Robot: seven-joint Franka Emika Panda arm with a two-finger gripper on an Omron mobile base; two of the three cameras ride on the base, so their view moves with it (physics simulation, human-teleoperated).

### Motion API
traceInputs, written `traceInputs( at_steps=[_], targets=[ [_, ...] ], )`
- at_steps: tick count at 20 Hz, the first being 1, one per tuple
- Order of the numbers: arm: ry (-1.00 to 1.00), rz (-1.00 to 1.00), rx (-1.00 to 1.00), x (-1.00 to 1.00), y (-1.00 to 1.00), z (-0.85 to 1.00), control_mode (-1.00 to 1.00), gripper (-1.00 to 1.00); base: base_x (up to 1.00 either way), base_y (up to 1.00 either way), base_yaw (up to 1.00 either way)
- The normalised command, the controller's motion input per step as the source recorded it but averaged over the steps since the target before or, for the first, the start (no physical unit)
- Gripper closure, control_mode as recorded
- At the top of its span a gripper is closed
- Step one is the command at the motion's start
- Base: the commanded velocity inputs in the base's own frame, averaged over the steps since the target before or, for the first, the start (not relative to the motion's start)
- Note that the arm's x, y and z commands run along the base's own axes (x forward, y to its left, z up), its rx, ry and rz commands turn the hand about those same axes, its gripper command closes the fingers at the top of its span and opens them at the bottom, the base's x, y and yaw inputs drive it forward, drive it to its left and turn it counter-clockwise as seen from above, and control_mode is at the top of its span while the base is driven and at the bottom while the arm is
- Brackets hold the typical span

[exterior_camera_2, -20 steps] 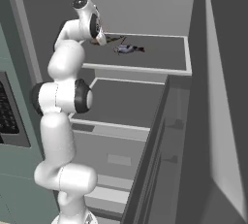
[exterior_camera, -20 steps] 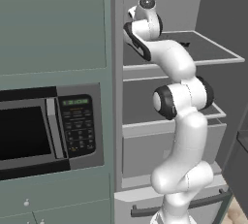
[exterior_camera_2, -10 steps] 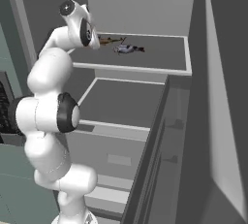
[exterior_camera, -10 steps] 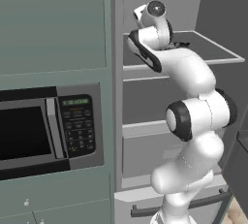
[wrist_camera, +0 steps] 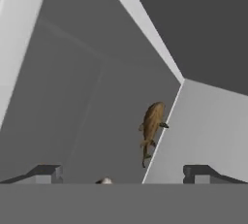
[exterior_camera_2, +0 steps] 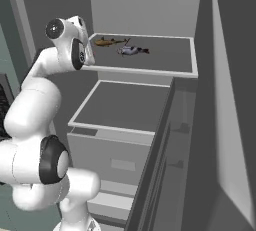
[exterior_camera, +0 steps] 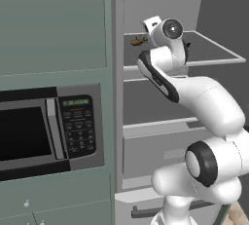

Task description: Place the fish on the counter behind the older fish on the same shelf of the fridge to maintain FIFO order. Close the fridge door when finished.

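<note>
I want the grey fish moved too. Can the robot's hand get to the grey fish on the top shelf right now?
Probably yes. The fridge stands open, the gripper has its jaws wide and empty, and the grey fish lies in the open on the shelf. The brown fish lies beside it, further back, so not in the way.

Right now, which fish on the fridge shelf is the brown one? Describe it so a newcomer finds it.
Look inside the open fridge at its upper shelf. Two fish lie near its back left. The brown fish is the slender one deeper in, behind the grey fish.
</note>
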Motion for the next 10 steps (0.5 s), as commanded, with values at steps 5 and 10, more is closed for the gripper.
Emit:
traceInputs(
  at_steps=[5,10],
  targets=[
    [0.0,0.0,0.11,-1.0,0.0,0.02,-1.0,-1.0,0.0,0.0,0.0],
    [0.0,0.0,0.09,-1.0,0.0,-0.01,-1.0,-1.0,0.0,0.0,0.0]
  ],
)
